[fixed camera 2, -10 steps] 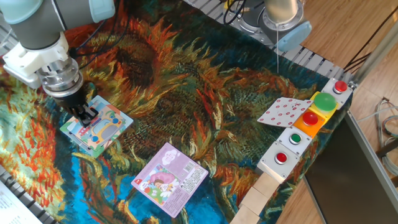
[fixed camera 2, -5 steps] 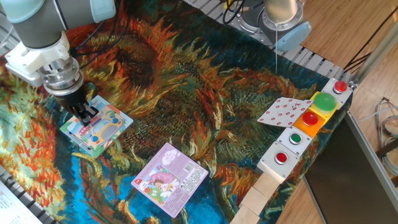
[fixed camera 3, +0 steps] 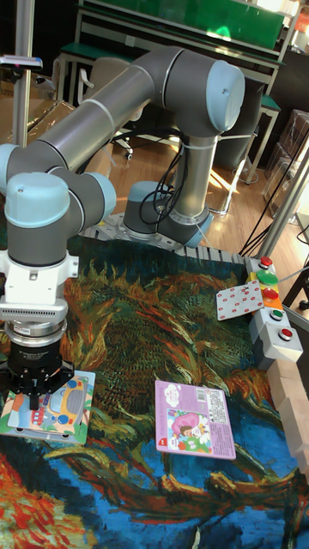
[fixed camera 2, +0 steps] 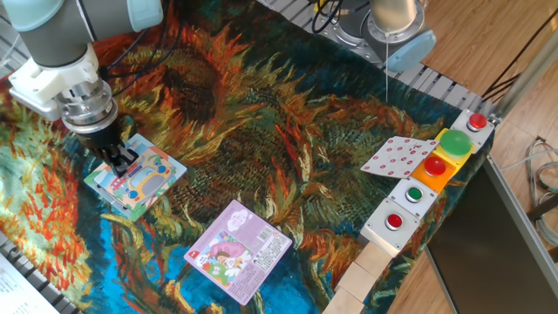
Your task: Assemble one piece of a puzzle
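The puzzle [fixed camera 2: 137, 180], a square board with a teal edge and a cartoon bus picture, lies flat at the left of the bench [fixed camera 2: 288, 166], on the sunflower-print cloth [fixed camera 2: 261, 113] that covers it. The piece cannot be made out apart from the board; if it is there, the fingers hide it. The gripper [fixed camera 2: 120, 159] stands upright over the board's upper left part, its black fingers [fixed camera 3: 32, 388] drawn close together and their tips at the board's surface; whether they hold anything cannot be told. Near the puzzle lies a purple-pink card [fixed camera 2: 238, 249], apart from it. Well away at the right edge, a red-and-white patterned card [fixed camera 2: 397, 157] leans against a row of button boxes [fixed camera 2: 432, 179] with red and green buttons.
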Controlling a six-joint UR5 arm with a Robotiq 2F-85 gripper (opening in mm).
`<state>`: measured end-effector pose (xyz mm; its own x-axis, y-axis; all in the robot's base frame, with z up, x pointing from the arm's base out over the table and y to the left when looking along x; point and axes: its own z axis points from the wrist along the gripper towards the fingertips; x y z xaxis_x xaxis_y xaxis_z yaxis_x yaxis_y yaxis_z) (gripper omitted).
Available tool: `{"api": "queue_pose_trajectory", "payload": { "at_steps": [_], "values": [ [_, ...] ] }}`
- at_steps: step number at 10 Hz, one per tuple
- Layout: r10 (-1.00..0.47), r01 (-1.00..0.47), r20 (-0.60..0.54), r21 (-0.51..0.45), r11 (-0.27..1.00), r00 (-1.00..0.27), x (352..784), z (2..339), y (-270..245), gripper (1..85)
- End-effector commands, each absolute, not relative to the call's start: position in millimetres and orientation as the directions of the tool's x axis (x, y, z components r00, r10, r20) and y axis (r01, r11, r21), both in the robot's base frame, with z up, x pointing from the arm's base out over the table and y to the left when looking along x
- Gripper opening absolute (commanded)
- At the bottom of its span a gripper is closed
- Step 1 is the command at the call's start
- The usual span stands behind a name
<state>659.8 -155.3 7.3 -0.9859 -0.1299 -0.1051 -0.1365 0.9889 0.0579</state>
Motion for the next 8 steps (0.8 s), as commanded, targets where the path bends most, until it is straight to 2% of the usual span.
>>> {"api": "queue_pose_trajectory", "payload": {
  "at_steps": [1,5,8],
  "values": [
    [-0.118,-0.125,-0.104,0.067,0.99,-0.988,661,15,-153,1.3],
    [-0.137,-0.143,-0.116,0.046,0.989,-0.984,665,18,-159,1.3],
    [-0.203,-0.206,-0.11,0.013,0.978,-0.973,664,17,-166,1.3]
  ]
}}
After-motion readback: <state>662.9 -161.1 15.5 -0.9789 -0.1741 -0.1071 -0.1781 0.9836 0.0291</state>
